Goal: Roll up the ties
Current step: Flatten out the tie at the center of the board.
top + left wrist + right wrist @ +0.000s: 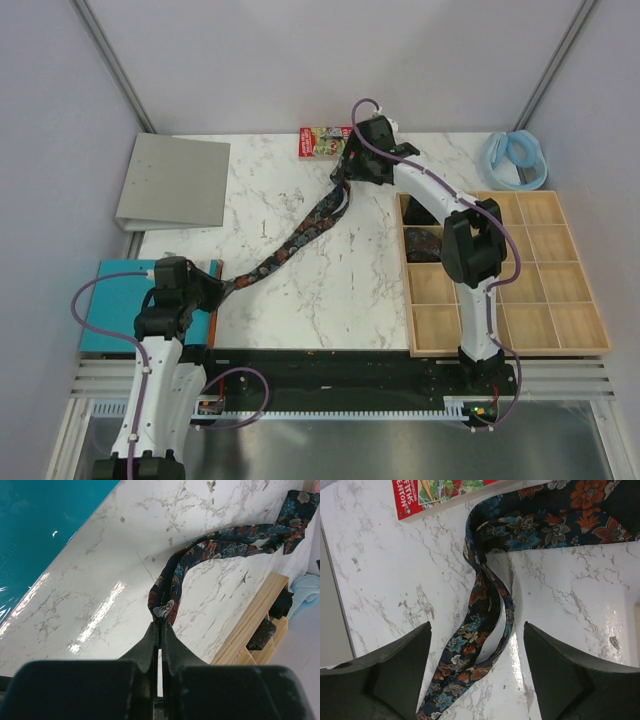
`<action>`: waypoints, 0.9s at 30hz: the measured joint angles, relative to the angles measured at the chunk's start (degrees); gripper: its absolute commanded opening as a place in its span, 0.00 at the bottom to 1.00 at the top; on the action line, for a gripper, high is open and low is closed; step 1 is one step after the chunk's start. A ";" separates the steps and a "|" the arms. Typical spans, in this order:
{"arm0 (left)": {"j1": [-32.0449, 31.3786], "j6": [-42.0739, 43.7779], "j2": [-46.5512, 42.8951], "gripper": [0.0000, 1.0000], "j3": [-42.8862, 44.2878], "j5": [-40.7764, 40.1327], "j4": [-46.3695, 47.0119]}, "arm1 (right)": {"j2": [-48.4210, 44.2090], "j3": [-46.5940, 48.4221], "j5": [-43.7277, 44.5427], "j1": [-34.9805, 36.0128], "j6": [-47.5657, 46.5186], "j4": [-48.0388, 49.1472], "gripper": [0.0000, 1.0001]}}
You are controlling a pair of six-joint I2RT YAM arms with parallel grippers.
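Pinch of the left gripper [161,626] clamps the tie [200,550] by its narrow end. The right gripper [477,635] hangs released over the wide end. The tie runs from eight o'clock toward one o'clock, ending beside the red box [322,141]. Rolling neatly likely calls for untwisting the strip first.

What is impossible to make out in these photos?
- Top view: the far end of the tie, hidden beneath the right gripper.
- Right wrist view: the red box, cut off by the top edge.
- Left wrist view: dark lumps in the wooden tray, too blurred to identify.
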 measured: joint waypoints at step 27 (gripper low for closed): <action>0.04 9.18 -1.57 0.02 10.56 -4.59 -6.16 | 22.71 23.80 0.98 0.87 -10.38 -5.79 0.98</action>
